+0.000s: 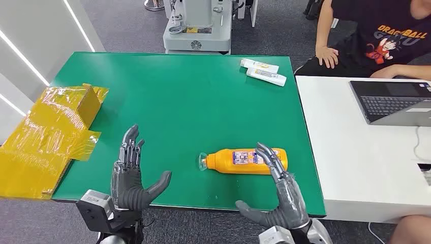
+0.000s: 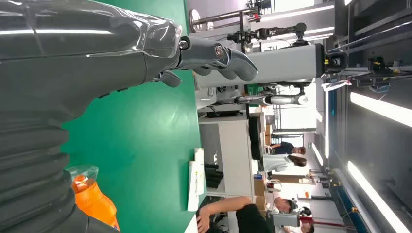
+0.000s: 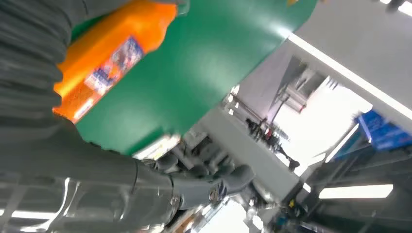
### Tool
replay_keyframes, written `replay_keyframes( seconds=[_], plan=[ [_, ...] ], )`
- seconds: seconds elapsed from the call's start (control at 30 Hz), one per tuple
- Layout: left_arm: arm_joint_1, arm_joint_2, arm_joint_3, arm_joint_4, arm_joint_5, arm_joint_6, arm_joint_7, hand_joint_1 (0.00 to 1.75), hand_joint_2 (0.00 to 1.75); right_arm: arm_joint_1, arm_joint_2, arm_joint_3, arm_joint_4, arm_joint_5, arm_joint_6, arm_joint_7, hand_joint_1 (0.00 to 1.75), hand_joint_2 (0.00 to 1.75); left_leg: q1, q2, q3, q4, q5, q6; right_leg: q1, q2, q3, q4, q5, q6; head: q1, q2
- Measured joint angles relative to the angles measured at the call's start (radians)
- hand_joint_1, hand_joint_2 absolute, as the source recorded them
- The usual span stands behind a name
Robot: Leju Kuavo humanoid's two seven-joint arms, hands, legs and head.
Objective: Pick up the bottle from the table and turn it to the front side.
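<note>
Orange and lying on its side, the bottle (image 1: 245,161) rests on the green table (image 1: 193,101), cap toward the left hand (image 1: 133,175). The right hand (image 1: 277,195) holds nothing, fingers (image 1: 268,156) spread, their tips over the bottle's base end. The left hand's fingers (image 1: 130,147) are apart too, well clear of the cap.

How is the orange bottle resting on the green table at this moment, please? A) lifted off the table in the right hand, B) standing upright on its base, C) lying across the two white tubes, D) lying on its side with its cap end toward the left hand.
D: the orange bottle lies flat on the green table, cap end toward the left hand.
</note>
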Motion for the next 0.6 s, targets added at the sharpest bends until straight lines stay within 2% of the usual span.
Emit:
replay_keyframes(
  seconds=[0.1, 0.17, 0.23, 0.3, 0.37, 0.43, 0.5, 0.6],
  plan=[
    [0.0, 0.0, 0.0, 0.0, -0.002, -0.01, 0.001, 0.0, 1.75, -0.025, -0.033, -0.021, 0.006, 0.067, 0.014, 0.052, 0.0, 1.75, 0.0, 0.0, 0.0, 0.0, 0.0, 0.0, 0.0, 0.001, 0.0, 0.0, 0.001, 0.0, 0.0, 0.0],
    [-0.002, 0.0, 0.0, 0.0, -0.006, -0.032, 0.007, 0.0, 1.75, -0.062, -0.096, -0.048, 0.017, 0.075, 0.058, 0.09, 0.0, 1.75, 0.0, 0.0, 0.0, 0.0, 0.0, 0.0, 0.0, 0.0, 0.0, 0.0, 0.001, 0.001, 0.0, 0.0],
    [-0.007, -0.004, 0.0, 0.0, -0.012, -0.07, 0.019, 0.0, 1.75, -0.112, -0.197, -0.095, 0.035, -0.004, 0.158, 0.116, 0.0, 1.75, -0.001, 0.0, 0.0, 0.001, 0.001, 0.001, -0.001, 0.0, 0.0, -0.001, 0.002, 0.002, 0.0, 0.0],
    [-0.017, -0.009, 0.0, 0.0, -0.015, -0.107, 0.026, 0.0, 1.75, -0.182, -0.318, -0.147, 0.061, -0.125, 0.312, 0.135, 0.0, 1.75, -0.002, 0.0, -0.001, 0.002, 0.001, 0.003, -0.002, 0.0, 0.0, -0.001, 0.004, 0.003, 0.0, 0.0],
    [-0.03, -0.014, 0.0, 0.0, -0.017, -0.129, 0.027, 0.0, 1.75, -0.283, -0.424, -0.175, 0.099, -0.236, 0.468, 0.141, 0.0, 1.75, -0.003, 0.001, -0.001, 0.002, 0.001, 0.004, -0.002, 0.002, 0.0, -0.001, 0.006, 0.004, 0.0, 0.0],
    [-0.044, -0.018, 0.0, 0.001, -0.017, -0.138, 0.027, 0.0, 1.75, -0.394, -0.502, -0.184, 0.143, -0.301, 0.561, 0.149, 0.0, 1.75, -0.003, 0.002, 0.0, 0.003, 0.001, 0.005, -0.003, 0.003, 0.0, -0.001, 0.006, 0.004, 0.0, 0.0],
    [-0.051, -0.021, 0.0, 0.001, -0.016, -0.143, 0.027, 0.0, 1.75, -0.473, -0.555, -0.183, 0.177, -0.328, 0.588, 0.163, 0.0, 1.75, -0.003, 0.001, 0.0, 0.003, 0.002, 0.006, -0.003, 0.002, 0.0, -0.001, 0.006, 0.004, 0.0, 0.0],
    [-0.052, -0.025, 0.0, 0.001, -0.016, -0.146, 0.027, 0.0, 1.75, -0.527, -0.604, -0.172, 0.203, -0.344, 0.58, 0.179, 0.0, 1.75, -0.003, -0.001, -0.001, 0.002, 0.003, 0.006, -0.002, -0.001, 0.0, -0.001, 0.006, 0.004, 0.0, 0.0]
  ],
)
